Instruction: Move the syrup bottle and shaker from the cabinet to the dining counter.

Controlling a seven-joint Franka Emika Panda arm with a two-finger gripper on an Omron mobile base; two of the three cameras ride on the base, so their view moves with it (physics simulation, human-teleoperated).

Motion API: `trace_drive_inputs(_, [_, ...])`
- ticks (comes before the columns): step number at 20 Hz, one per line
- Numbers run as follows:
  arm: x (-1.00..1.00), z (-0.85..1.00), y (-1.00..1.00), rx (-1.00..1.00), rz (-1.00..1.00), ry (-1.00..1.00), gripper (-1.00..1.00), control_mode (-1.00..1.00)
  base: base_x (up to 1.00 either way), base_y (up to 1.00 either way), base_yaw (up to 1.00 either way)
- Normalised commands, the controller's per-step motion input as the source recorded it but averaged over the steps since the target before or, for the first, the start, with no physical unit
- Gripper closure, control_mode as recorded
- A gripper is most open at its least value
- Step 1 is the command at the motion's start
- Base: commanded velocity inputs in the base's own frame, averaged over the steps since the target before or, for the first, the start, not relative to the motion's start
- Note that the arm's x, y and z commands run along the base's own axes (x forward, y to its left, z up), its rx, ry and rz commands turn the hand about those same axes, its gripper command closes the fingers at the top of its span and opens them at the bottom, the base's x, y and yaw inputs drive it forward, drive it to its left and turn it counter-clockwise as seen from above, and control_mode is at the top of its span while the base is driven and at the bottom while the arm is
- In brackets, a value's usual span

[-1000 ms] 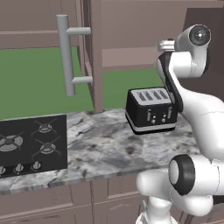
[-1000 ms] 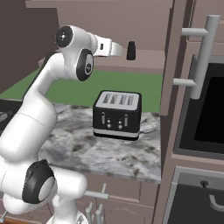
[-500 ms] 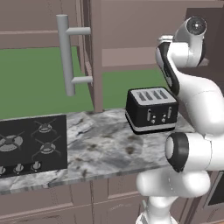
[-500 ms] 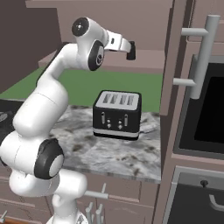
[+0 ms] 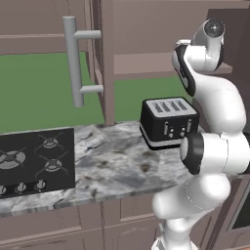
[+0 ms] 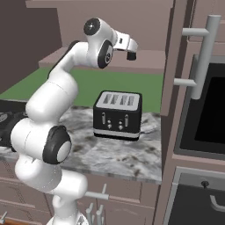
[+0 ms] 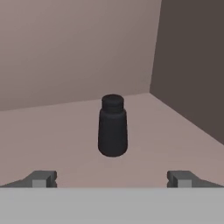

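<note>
In the hand view we see our gripper (image 7: 112, 178) spread wide with nothing between its fingertips (image 7: 41, 178), which rise at the lower left and lower right of the frame. Centred between and beyond them, in the middle of the frame, the shaker (image 7: 112, 126) stands upright on the cabinet shelf (image 7: 166, 144), apart from the fingers. The shelf's back wall fills the upper left of that view and a darker side wall runs down the right.

In the right base view the gripper (image 6: 130, 55) sits at the upper middle of the frame, at the end of our arm, level with the shelf edge of the cabinet (image 6: 149, 61). In the left base view our arm rises along the right side of the frame toward the same shelf at the upper right.

Below the shelf, a black toaster (image 6: 117, 115) with four slots stands on the marbled counter (image 6: 118, 156), at the centre of the right base view and right of centre in the left base view. A black stove top (image 5: 34, 161) lies in the counter at the lower left of the left base view. A panelled cabinet door with a long grey bar handle (image 5: 74, 61) stands in the upper left of that view.
</note>
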Motion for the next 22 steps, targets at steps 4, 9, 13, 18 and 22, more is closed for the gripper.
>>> trace_drive_inputs(4, [0.33, -0.15, -0.17, 0.00, 0.00, 0.00, -1.00, -1.00, 0.00, 0.00, 0.00])
trace_drive_inputs(9, [0.35, -0.03, -0.15, 0.00, 0.00, 0.00, -1.00, -1.00, 0.00, 0.00, 0.00])
trace_drive_inputs(13, [0.34, 0.00, -0.04, 0.00, 0.00, 0.04, -1.00, -1.00, 0.00, 0.00, 0.00])
trace_drive_inputs(18, [0.33, -0.03, 0.00, 0.00, 0.00, 0.06, -1.00, -1.00, 0.00, 0.00, 0.00])
trace_drive_inputs(22, [0.33, -0.01, 0.00, 0.00, 0.00, 0.05, -1.00, -1.00, 0.00, 0.00, 0.00])
